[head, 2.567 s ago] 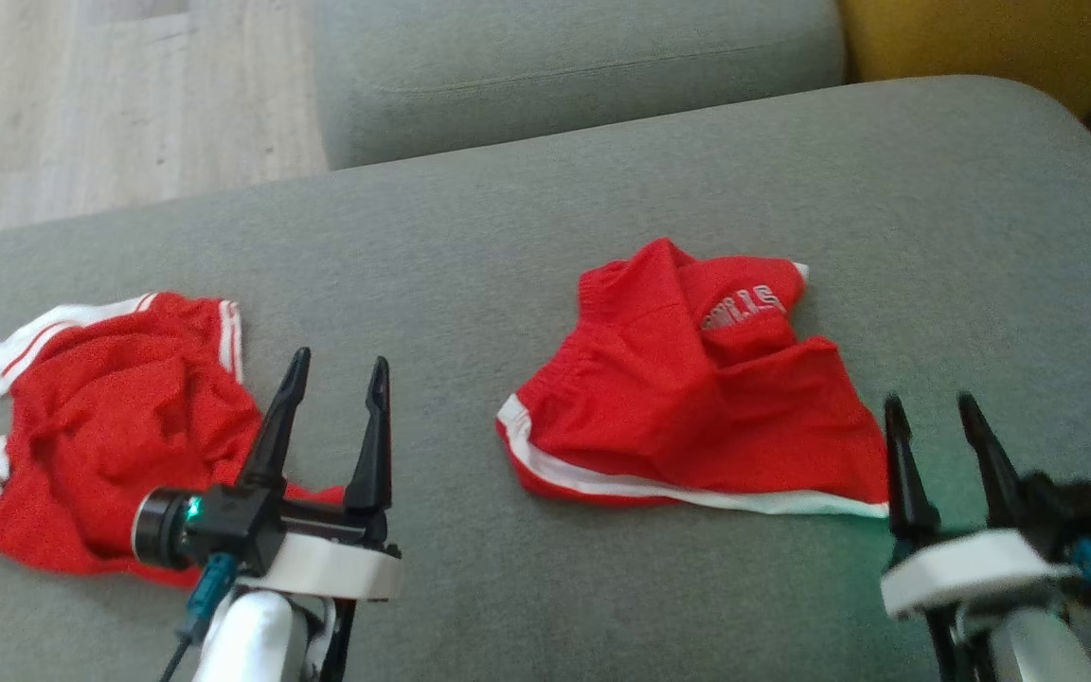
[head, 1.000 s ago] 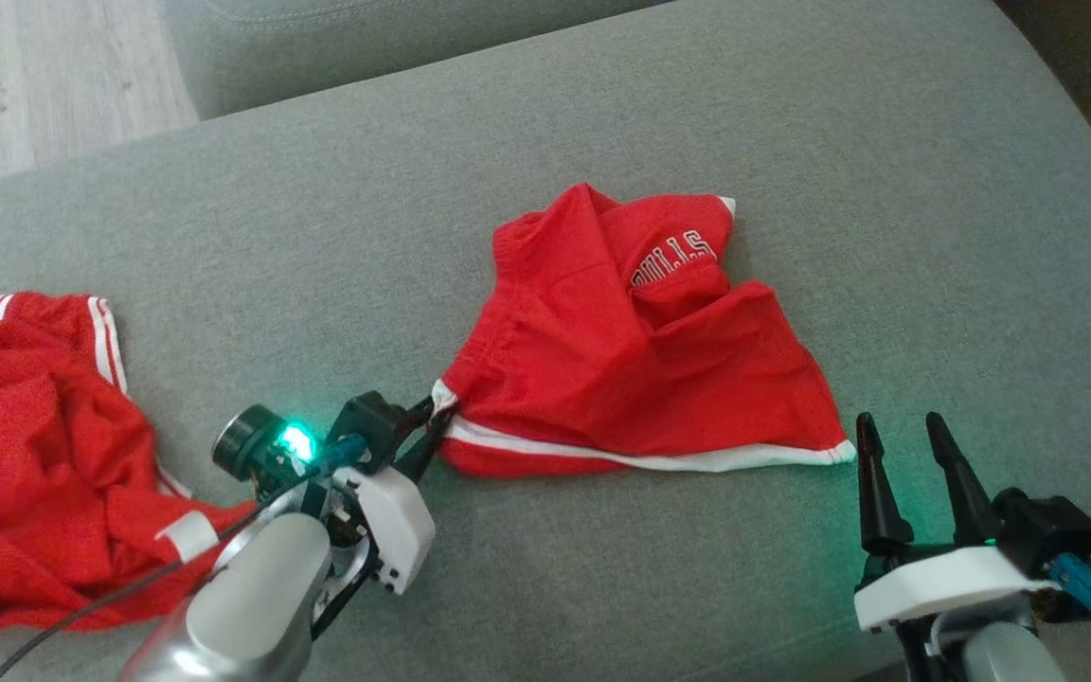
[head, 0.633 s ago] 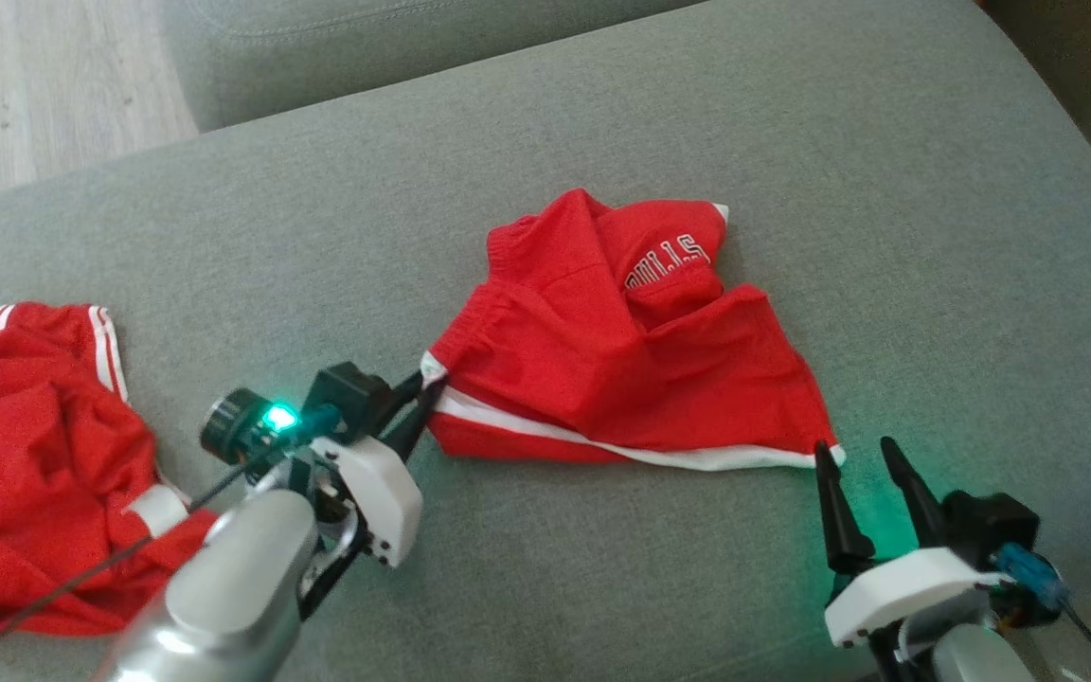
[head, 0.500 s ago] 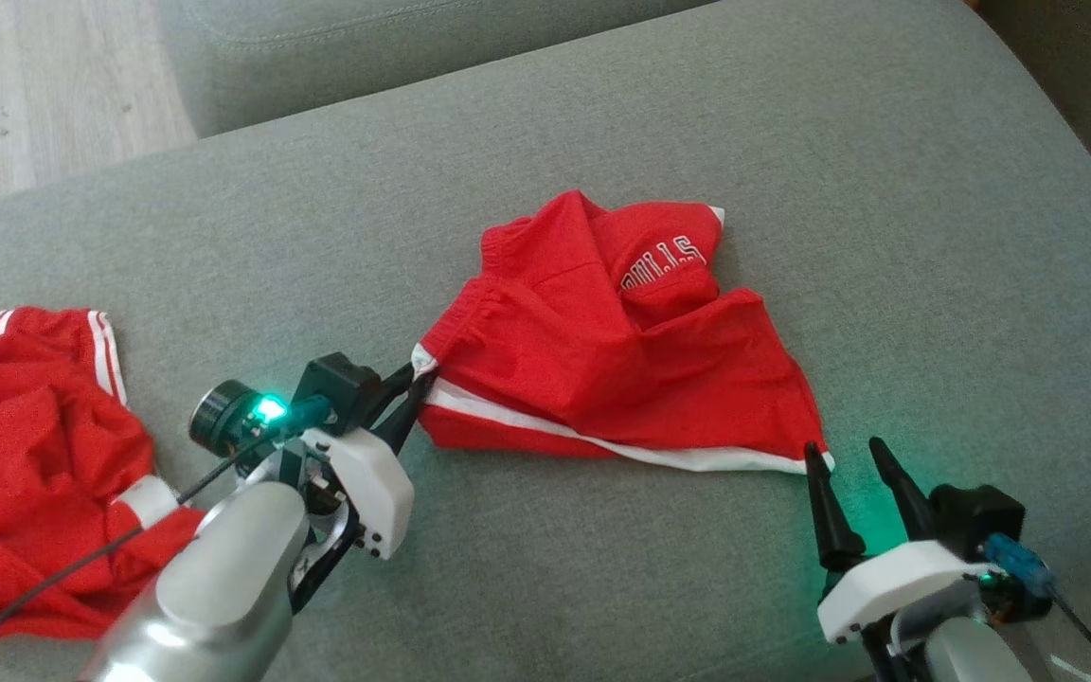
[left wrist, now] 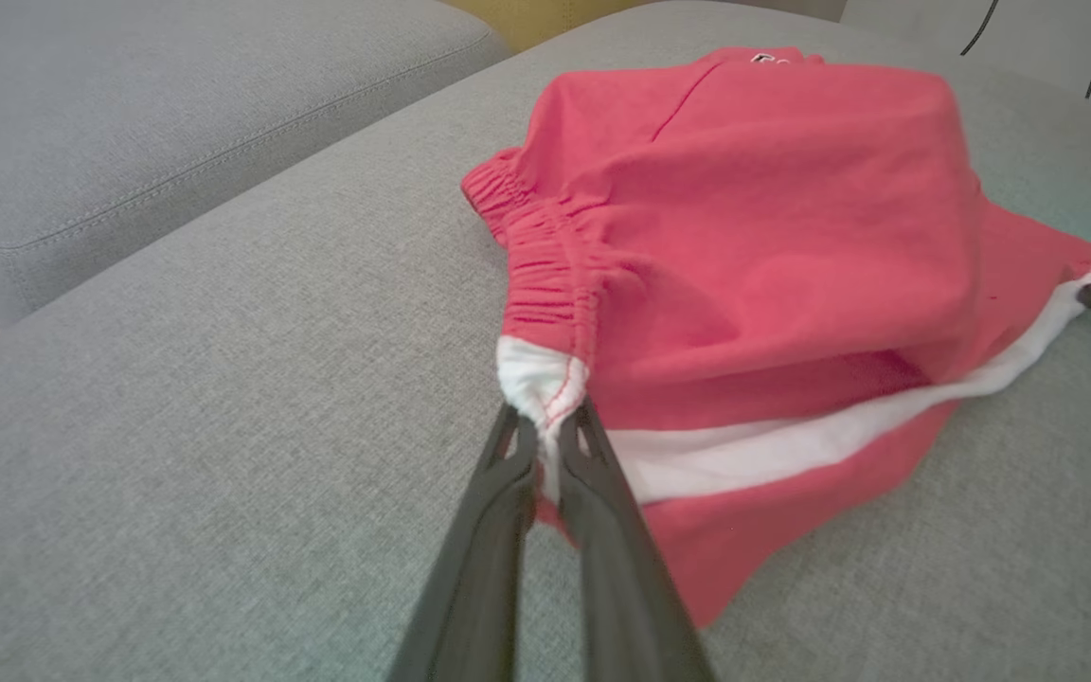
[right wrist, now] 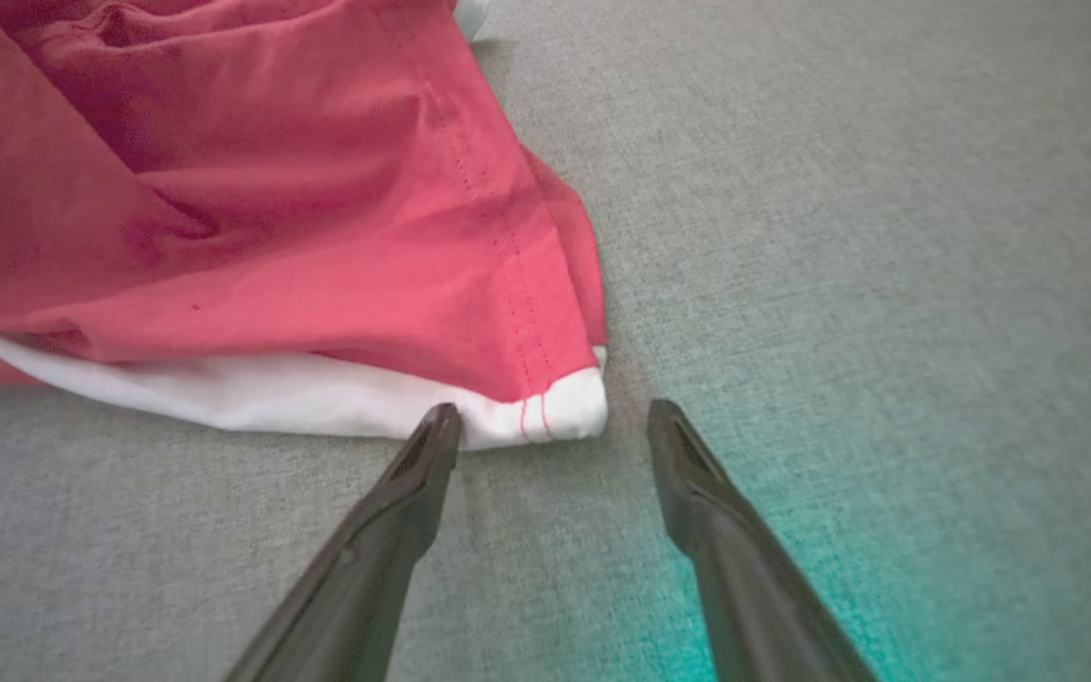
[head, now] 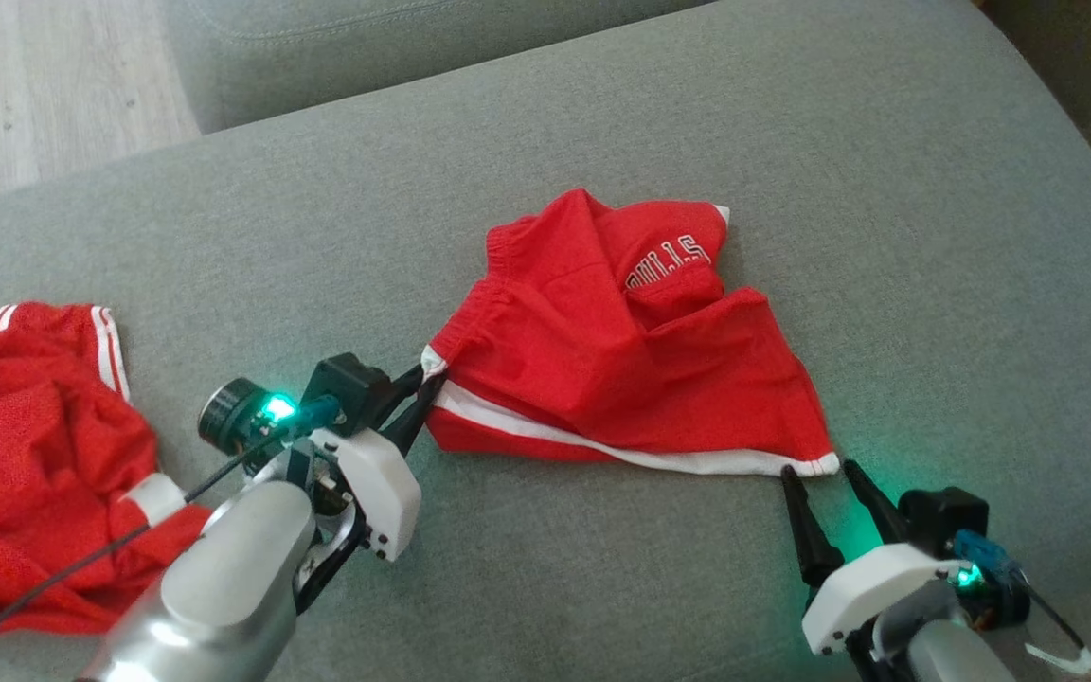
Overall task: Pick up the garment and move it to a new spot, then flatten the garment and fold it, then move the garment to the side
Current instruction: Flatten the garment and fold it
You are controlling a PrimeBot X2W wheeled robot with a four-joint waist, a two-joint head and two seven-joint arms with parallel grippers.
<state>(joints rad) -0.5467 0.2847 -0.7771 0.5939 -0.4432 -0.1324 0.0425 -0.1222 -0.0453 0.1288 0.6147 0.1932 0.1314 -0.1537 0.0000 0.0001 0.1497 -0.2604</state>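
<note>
A pair of red shorts (head: 621, 369) lies crumpled on a grey sofa seat cushion (head: 602, 123), and I place everything here from those shorts. Their far part is folded over on itself, so the legs and the full outline are hidden. White-outlined lettering (head: 664, 263) on that fold reads upright, and its first letter is tucked out of sight. The near edge is plain to see: one white hem band (head: 602, 453) running from corner to corner.

My left gripper (left wrist: 545, 426) is at the shorts' left near corner. Its two fingers are pressed together on the white corner, just below the gathered elastic waistband (left wrist: 545, 275), and the pinched cloth hides their very tips. My right gripper (right wrist: 555, 412) is at the shorts' right near corner with its two fingers spread apart. One tip is at the edge of the hem band and the other is over bare cushion just past the corner. Nothing is gripped between them.

Well to the left of the shorts lies a second red garment (head: 25, 445) with white stripes. It is bunched up, cut off by the frame edge and partly covered by my left forearm (head: 233, 568), so I cannot tell its kind. Beyond the shorts, another grey cushion (head: 366, 38) and pale wooden floor (head: 34, 76) are cut off at the top.

Count: two red garments, two grippers, four fingers, two cushions.
</note>
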